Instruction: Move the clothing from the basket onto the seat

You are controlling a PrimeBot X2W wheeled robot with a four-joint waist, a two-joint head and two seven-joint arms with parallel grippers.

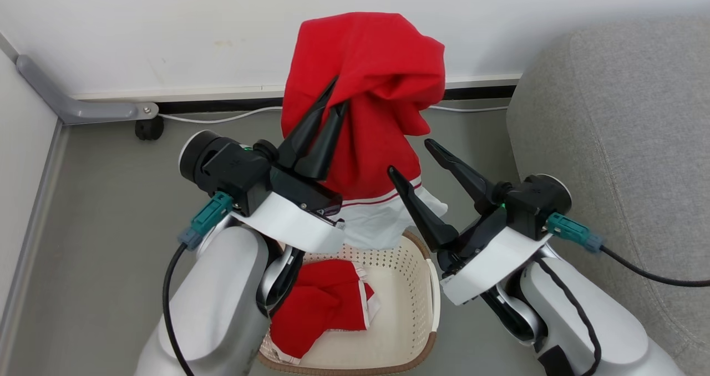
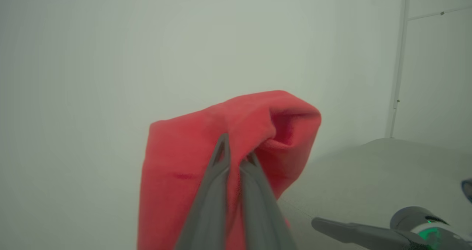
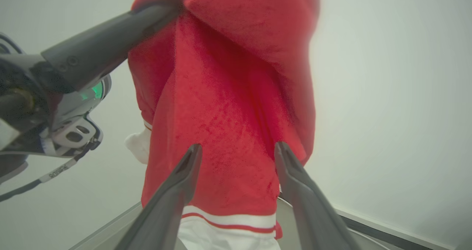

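Observation:
My left gripper [image 1: 336,94] is shut on a red garment [image 1: 377,87] and holds it high above the basket [image 1: 410,331]; its white striped hem [image 1: 383,209] hangs down near the basket's far rim. The left wrist view has the red garment [image 2: 236,139] bunched around the closed left gripper [image 2: 236,150]. My right gripper [image 1: 411,157] stands open just right of the hanging cloth, its fingers empty. In the right wrist view the open right gripper [image 3: 238,148] faces the red garment [image 3: 228,106]. Another red garment [image 1: 319,304] lies in the basket. The grey seat [image 1: 610,132] is at the right.
A white wall and a dark baseboard run behind the lifted cloth. A grey bracket [image 1: 72,107] and a small black wheel [image 1: 148,127] sit at the far left on the grey floor. A white cable [image 1: 222,118] lies along the wall.

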